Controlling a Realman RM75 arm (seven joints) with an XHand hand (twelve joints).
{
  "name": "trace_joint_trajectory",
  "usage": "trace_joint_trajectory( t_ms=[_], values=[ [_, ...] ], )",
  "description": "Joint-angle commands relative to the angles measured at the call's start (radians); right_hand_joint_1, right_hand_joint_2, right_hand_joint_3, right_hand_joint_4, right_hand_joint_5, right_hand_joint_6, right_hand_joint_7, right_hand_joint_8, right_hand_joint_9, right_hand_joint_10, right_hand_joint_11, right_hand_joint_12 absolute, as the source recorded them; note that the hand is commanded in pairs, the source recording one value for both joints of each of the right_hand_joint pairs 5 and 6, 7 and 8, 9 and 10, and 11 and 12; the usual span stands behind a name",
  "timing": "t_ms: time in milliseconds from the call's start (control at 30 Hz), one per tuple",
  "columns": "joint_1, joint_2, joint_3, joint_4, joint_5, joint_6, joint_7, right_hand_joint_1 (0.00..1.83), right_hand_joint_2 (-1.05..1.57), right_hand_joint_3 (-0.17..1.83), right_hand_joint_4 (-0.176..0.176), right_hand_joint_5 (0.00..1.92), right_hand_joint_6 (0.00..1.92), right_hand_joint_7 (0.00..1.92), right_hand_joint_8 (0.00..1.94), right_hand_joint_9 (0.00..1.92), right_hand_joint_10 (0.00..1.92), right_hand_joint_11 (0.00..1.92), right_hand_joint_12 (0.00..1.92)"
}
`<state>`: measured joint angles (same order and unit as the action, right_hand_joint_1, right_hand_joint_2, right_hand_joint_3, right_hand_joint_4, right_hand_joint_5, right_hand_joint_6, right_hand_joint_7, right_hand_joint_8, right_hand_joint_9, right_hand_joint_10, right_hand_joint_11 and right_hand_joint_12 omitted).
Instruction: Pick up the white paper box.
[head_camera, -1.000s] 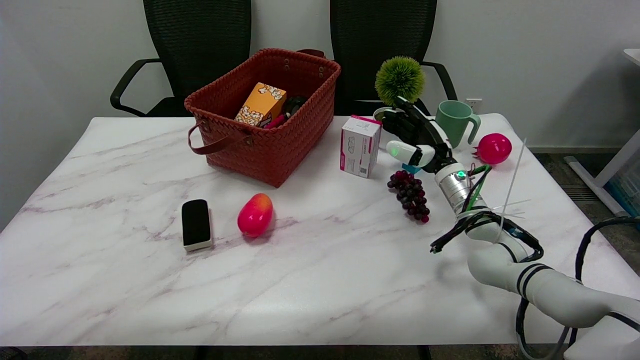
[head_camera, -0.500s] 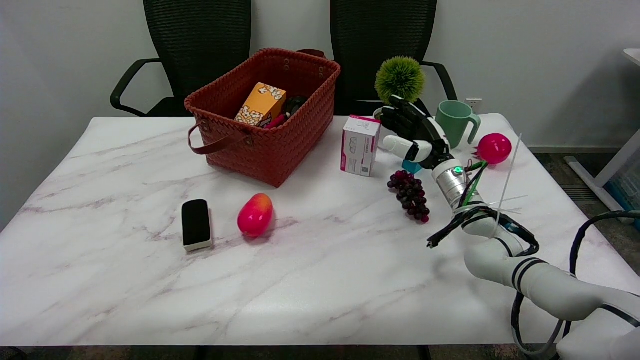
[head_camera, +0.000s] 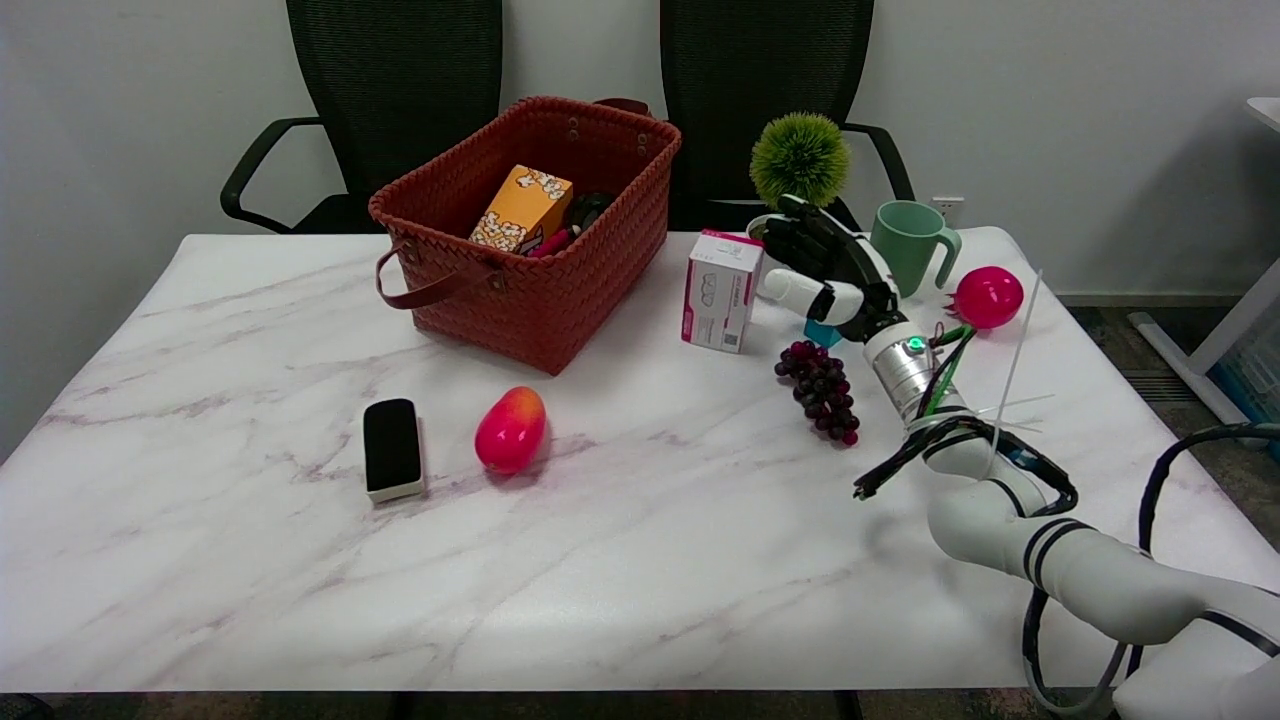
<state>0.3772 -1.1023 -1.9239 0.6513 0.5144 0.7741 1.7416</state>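
The white paper box, with pink edges and grey print, stands upright on the marble table just right of the woven basket. My right hand hovers at the box's right side. Its fingers are spread, with the black ones near the box's upper right corner and the white thumb close to its right face. I cannot tell whether they touch the box. Nothing is held in the hand.
A red-brown woven basket holding a popcorn box stands left of the box. Purple grapes lie under my wrist. A green ball plant, green mug, pink ball, red mango and black eraser are around.
My right hand has barely moved, staying at the box's right side. The box has turned a little, showing a narrower face.
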Motion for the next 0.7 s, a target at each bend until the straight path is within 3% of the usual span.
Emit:
trace_joint_trajectory(
  t_ms=[33,700],
  values=[
    [-0.026,-0.002,-0.003,0.030,0.004,0.003,0.005,1.14,-0.12,0.93,0.000,0.37,0.37,0.49,0.49,0.50,0.50,0.38,0.38],
    [-0.051,0.001,0.050,0.076,0.005,0.038,0.001,1.13,-0.01,0.89,0.000,0.40,0.40,0.49,0.49,0.51,0.51,0.40,0.40]
  ],
)
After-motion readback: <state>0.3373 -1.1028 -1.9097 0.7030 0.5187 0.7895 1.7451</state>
